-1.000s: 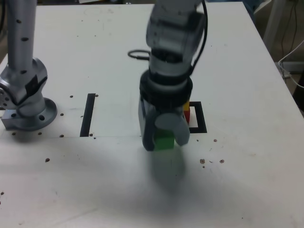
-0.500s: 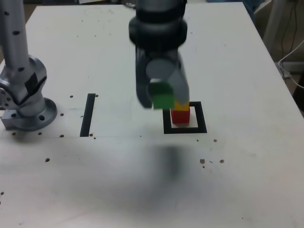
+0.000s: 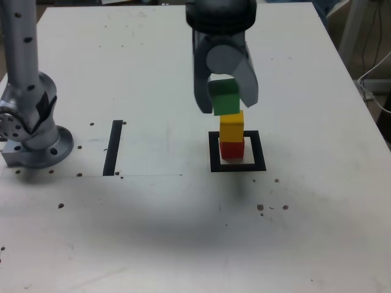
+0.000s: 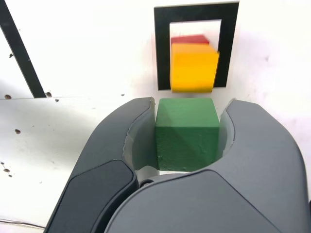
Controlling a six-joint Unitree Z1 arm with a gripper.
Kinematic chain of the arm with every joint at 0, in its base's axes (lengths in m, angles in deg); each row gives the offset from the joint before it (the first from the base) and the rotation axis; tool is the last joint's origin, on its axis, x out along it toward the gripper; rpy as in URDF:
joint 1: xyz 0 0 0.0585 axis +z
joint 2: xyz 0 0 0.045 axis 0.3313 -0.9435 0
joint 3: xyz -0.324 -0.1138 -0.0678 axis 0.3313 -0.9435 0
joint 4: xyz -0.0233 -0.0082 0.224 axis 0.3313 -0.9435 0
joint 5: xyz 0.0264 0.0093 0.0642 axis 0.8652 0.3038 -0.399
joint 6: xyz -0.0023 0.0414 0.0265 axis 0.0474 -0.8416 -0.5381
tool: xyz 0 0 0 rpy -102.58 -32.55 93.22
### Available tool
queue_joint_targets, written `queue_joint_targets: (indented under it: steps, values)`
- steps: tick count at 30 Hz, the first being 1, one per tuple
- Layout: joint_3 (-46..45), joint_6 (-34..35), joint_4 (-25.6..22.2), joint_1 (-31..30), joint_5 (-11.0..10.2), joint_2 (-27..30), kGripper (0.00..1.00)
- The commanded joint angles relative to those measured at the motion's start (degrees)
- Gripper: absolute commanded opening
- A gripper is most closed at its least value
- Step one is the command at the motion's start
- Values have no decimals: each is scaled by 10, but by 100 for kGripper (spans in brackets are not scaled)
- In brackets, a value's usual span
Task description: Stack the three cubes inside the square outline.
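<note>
My gripper [image 3: 224, 101] is shut on the green cube [image 3: 224, 98], held in the air just above the yellow cube [image 3: 231, 127]. The yellow cube rests on the red cube [image 3: 231, 149], which stands inside the black square outline [image 3: 237, 166]. In the wrist view the green cube [image 4: 186, 133] sits clamped between both fingers [image 4: 129, 127], with the yellow cube [image 4: 193, 67] and a sliver of the red cube [image 4: 189, 40] beyond it, inside the square outline [image 4: 163, 48]. I cannot tell whether green touches yellow.
A straight black strip [image 3: 113, 147] lies at the exterior view's left of the outline, also seen in the wrist view as the strip [image 4: 18, 48]. The arm's grey base [image 3: 33, 131] stands at the far left. Dark specks [image 3: 269, 206] dot the white table.
The gripper has lifted the green cube from low in front of the outline and carried it up and to the exterior view's right, to just over the yellow-on-red stack.
</note>
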Motion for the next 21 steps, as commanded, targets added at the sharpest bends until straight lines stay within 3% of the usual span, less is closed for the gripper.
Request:
queue_joint_targets:
  steps: [1,5,21]
  values:
    - [6,-5,-3,12,6,-14,9]
    - [6,-12,-7,32,15,-31,12]
    - [14,-28,-10,45,19,-47,17]
